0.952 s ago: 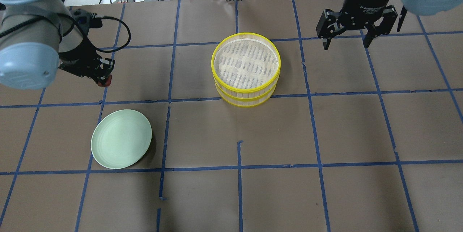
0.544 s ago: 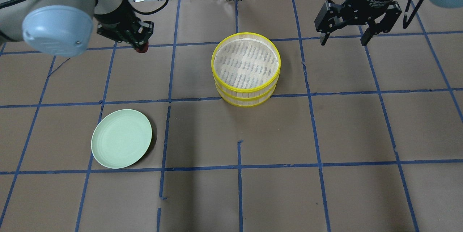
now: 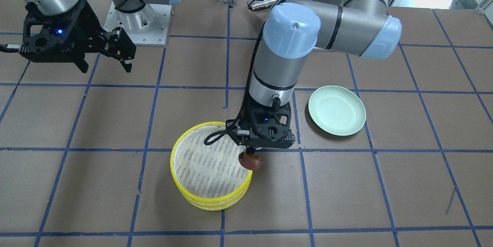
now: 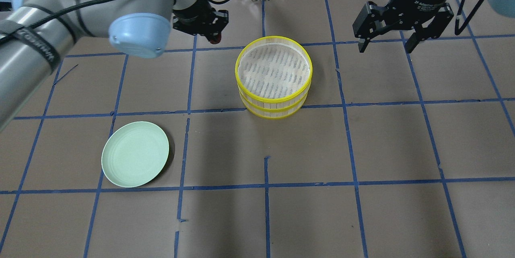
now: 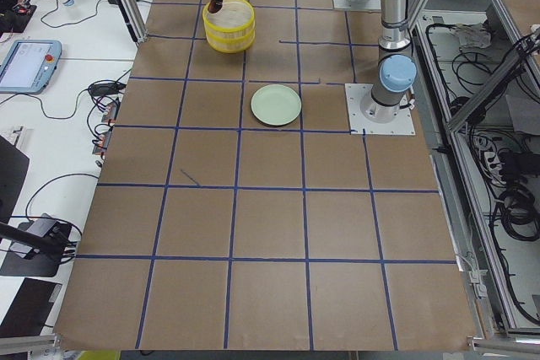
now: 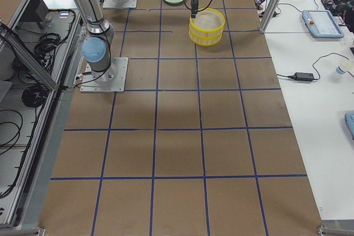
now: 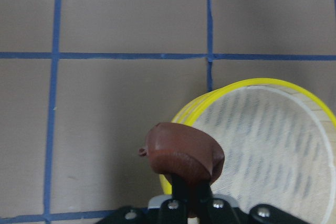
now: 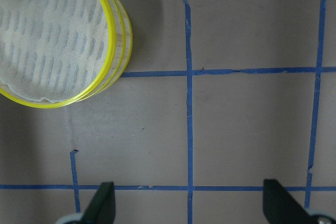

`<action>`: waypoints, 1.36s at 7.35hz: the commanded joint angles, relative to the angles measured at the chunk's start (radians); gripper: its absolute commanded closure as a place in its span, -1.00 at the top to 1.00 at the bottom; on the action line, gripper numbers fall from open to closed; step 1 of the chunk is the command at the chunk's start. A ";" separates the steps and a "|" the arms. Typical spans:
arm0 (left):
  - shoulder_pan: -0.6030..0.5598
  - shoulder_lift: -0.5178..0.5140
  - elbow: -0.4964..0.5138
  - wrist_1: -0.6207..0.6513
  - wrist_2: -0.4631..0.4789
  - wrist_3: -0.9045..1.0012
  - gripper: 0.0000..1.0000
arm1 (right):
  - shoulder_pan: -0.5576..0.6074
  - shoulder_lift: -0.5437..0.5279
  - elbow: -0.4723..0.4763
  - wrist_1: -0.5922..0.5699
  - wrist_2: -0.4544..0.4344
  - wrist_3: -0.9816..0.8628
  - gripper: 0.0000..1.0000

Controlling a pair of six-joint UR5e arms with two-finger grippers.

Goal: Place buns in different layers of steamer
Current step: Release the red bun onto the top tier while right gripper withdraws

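1. The lower tray's (image 4: 273, 115) inside is hidden under the top tray (image 4: 273, 99) stacked on it. The brown bun (image 7: 184, 153) covers most of the fingertips of the left hand (image 3: 249, 152), which is clamped on it.
2. The bun hangs above the bench (image 4: 362, 149) at the stack's rim, on the robot's left. I cannot tell whether it is over the cloth or just outside.
3. Its long axis runs side to side in the left wrist view, with a small nub at its left end.
4. The right hand (image 4: 385, 48), fingers spread wide and holding nothing, hangs well apart from the stack.
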 commanded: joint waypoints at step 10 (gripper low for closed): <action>0.329 0.298 -0.036 -0.577 0.001 0.397 1.00 | 0.021 0.000 0.004 -0.017 -0.025 0.008 1.00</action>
